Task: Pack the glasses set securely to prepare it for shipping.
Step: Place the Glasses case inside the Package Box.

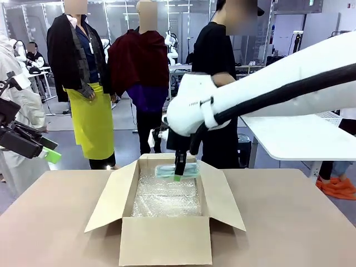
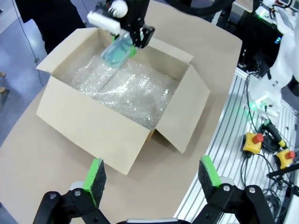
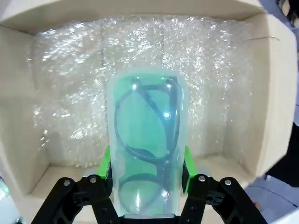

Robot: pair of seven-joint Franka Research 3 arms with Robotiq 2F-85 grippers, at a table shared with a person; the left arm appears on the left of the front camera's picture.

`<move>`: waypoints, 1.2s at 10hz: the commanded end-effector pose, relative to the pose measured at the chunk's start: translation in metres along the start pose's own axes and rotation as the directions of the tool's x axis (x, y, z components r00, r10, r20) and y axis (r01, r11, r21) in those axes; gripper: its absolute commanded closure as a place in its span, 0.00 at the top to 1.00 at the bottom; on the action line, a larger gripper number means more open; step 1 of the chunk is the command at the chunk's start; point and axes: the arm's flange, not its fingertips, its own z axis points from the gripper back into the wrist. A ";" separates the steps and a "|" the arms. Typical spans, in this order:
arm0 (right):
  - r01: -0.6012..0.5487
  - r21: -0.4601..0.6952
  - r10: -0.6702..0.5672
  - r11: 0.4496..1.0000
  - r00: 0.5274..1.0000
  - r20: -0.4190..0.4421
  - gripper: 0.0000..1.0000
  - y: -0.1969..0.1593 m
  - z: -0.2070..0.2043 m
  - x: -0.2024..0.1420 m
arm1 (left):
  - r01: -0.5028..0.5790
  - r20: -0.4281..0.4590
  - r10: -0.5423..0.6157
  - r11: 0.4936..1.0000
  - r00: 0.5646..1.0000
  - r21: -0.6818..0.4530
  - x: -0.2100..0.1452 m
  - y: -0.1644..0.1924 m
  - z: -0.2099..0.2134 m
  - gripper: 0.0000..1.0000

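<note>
**Case clamped over the box's far end, lining straight below**

- Left tool (image 1: pixel 51 150): off at 9 o'clock in the front view, well apart from the cardboard box (image 1: pixel 167 245) and above the counter (image 1: pixel 289 222). Its own wrist view shows the tool (image 2: pixel 153 173) with pads spread wide and nothing between them. From there the box (image 2: pixel 88 121) sits toward 11 o'clock.
- Box: flaps splayed open, floor covered with bubble-wrap lining (image 1: pixel 167 197).
- Right tool (image 1: pixel 179 169): reaches in from 3 o'clock and hangs over the box's far wall, at 12 o'clock of the opening. It is shut on the mint-green glasses case (image 1: pixel 192 169).
- Right wrist view: pads of the tool (image 3: pixel 146 168) pinch the case (image 3: pixel 147 140) across its narrow sides, near its middle. The long axis runs 6 to 12, along the fingers, with one end jutting toward 12.
- In the front view that axis lies 9 to 3, crosswise to the box.
- Deciding relation: the lining (image 3: pixel 70 84) lies beyond the case, not touching it. I judge a descent into the box is what remains; the right arm is the nearer one.
</note>
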 end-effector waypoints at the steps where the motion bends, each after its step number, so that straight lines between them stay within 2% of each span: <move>1: 0.033 0.001 -0.033 0.999 0.999 0.003 0.42 -0.012 -0.022 0.009 | 0.012 0.011 -0.012 1.000 1.000 -0.019 0.000 -0.001 0.002 1.00; 3: 0.036 0.010 -0.036 0.999 0.999 0.001 0.42 -0.014 -0.056 0.013 | 0.012 0.011 -0.012 1.000 1.000 -0.019 0.000 -0.001 0.002 1.00; 6: 0.075 -0.025 -0.074 0.997 0.997 0.024 0.42 -0.025 -0.075 0.017 | 0.012 0.011 -0.012 1.000 1.000 -0.019 0.000 -0.001 0.002 1.00; 7: 0.086 -0.030 -0.085 0.996 0.996 0.022 0.75 -0.027 -0.080 0.018 | 0.012 0.011 -0.012 1.000 1.000 -0.019 0.000 -0.001 0.002 1.00; 8: 0.104 -0.025 -0.103 0.994 0.994 0.025 0.81 -0.029 -0.084 0.017 | 0.012 0.011 -0.012 1.000 1.000 -0.019 0.000 -0.001 0.002 1.00; 9: 0.119 -0.022 -0.118 0.993 0.993 0.028 0.99 -0.030 -0.084 0.015 | 0.012 0.011 -0.012 1.000 1.000 -0.019 0.000 -0.001 0.002 1.00; 12: 0.145 -0.042 -0.142 0.989 0.988 0.056 1.00 -0.025 -0.072 0.009 | 0.012 0.011 -0.012 1.000 1.000 -0.019 0.000 -0.001 0.002 1.00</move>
